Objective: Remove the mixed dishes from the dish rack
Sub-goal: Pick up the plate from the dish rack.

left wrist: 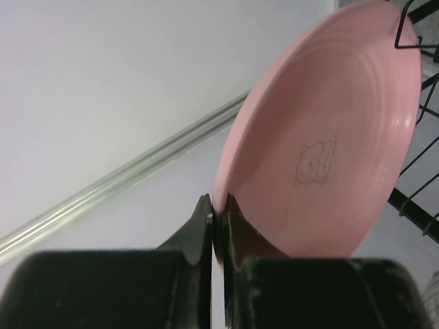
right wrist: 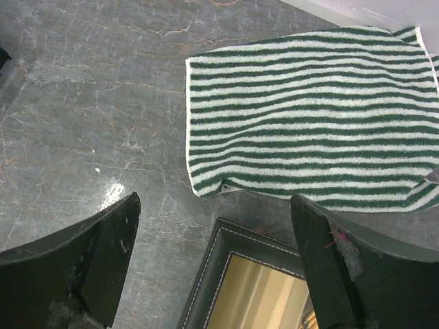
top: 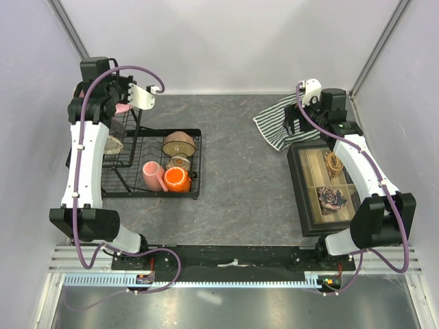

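Your left gripper [left wrist: 218, 214] pinches the rim of the pink plate [left wrist: 322, 151], which stands on edge against the dish rack [top: 137, 194] wires near the table's far-left corner. An edge grip probably suits lifting it out. Your right gripper [right wrist: 214, 205] hangs wide open by the striped towel [right wrist: 309, 116].

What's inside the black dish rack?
A tan-brown bowl, a floral bowl, an orange mug and a pink mug. The left arm covers most of the taller basket, so what sits there is mostly hidden.
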You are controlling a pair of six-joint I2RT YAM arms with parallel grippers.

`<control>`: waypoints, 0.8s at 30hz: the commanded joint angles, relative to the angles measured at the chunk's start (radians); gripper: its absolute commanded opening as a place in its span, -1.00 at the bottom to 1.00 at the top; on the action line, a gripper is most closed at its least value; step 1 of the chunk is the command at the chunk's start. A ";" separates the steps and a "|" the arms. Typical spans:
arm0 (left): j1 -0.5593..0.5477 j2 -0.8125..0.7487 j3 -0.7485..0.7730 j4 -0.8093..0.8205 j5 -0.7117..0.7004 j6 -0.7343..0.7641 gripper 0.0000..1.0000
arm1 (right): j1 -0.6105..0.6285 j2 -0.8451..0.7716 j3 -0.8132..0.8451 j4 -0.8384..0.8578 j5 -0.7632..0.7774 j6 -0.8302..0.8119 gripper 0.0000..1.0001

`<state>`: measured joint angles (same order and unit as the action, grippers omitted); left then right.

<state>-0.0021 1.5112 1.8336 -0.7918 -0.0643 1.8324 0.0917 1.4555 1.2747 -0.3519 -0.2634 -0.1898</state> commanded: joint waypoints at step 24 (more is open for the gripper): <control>-0.022 -0.161 0.127 0.293 0.152 -0.189 -0.97 | -0.001 -0.040 -0.018 0.036 -0.007 -0.011 0.96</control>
<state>-0.0113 1.4082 1.9076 -0.6815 0.0460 1.7847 0.0917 1.4536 1.2568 -0.3519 -0.2642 -0.1921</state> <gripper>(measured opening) 0.044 0.982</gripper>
